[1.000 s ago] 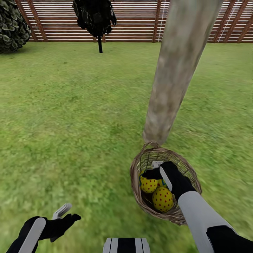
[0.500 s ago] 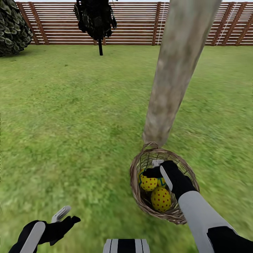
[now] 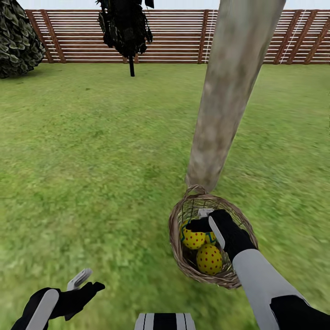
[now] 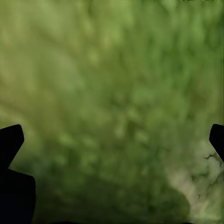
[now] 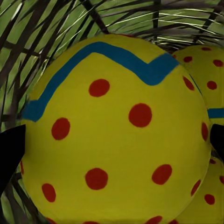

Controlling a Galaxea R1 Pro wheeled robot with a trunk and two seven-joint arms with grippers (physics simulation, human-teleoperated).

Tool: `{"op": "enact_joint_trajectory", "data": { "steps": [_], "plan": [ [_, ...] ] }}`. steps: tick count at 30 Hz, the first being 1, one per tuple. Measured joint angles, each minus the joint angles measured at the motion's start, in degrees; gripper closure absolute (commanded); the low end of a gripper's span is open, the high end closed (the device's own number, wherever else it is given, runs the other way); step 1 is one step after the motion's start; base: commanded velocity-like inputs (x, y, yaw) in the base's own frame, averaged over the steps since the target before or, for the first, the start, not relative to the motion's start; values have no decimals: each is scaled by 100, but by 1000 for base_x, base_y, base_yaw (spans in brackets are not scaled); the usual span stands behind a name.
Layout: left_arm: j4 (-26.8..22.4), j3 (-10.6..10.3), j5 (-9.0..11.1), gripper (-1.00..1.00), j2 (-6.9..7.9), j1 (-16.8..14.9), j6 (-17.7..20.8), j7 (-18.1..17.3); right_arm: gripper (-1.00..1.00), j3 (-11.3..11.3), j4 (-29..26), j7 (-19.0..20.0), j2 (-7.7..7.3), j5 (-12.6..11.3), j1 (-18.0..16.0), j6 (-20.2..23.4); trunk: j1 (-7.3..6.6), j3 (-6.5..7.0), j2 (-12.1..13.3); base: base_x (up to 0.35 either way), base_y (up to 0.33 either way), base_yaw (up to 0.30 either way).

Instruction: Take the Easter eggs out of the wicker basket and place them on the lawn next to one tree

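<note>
1. From the head camera, I saw the wicker basket (image 3: 211, 243) sitting on the lawn (image 3: 91, 160), right at the foot of the tree (image 3: 229, 96). The basket's small loop handle touched the bottom of the pale trunk. The right gripper (image 3: 201, 219) was down inside the basket, over the eggs. One egg (image 3: 193, 237) lay just under its fingers, and a second egg (image 3: 209, 259) lay closer to me, touching the first. A bit of a third egg (image 3: 210, 238) peeked out between them, next to the black hand. I could not tell from here if the fingers were squeezing anything. The left gripper (image 3: 85, 282) hung low over the grass, well apart from the basket. Far off stood a brown fence (image 3: 174, 34), a slim dark tree (image 3: 126, 27) and a round bush (image 3: 16, 41).

2. The left wrist camera looked at blurry green lawn (image 4: 112, 93). The two dark fingertips (image 4: 9, 140) sat far apart at the edges, with nothing between them.

3. The right wrist camera was very close to one egg (image 5: 116, 135). It was yellow with red dots and a blue zigzag. The dark fingertips (image 5: 10, 149) sat spread on each side of it, and I could not tell if they touched it. Another egg (image 5: 207, 79) showed behind, with basket weave (image 5: 46, 32) around.
</note>
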Motion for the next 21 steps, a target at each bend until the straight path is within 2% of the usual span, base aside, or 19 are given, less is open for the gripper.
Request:
{"op": "enact_joint_trajectory", "data": {
  "steps": [2, 5, 7, 13, 16, 21],
  "plan": [
    [0, -10, 0, -100, -5, 0, -4, 13, 100, -5, -47, 13, -38, 1, 4, 13, 2, 0, 0, -164, -21, 0],
    [0, -4, 1, -100, 0, 0, -3, 2, 100, 0, -232, 24, -209, -4, 7, 55, 0, 0, 0, -57, -6, 0],
    [-2, 0, 7, -100, 0, 0, -3, 3, 100, 5, -278, 26, -240, -13, 8, 64, 0, 0, 0, -13, -1, 0],
    [-23, 2, 11, -100, 3, 0, 14, 4, 100, 11, -444, 28, -264, -14, 120, 83, -16, 132, 8, -1, 0, 0],
    [-20, 2, 11, -100, 3, 0, 15, 4, 100, 13, -846, 28, -268, -11, 365, 133, -24, 199, 12, 0, 0, 0],
    [-24, 2, 14, -100, 1, 0, 23, -2, 100, 6, -1702, 30, -275, -7, 761, 502, -37, 310, 18, 0, 0, 0]
  ]
}}
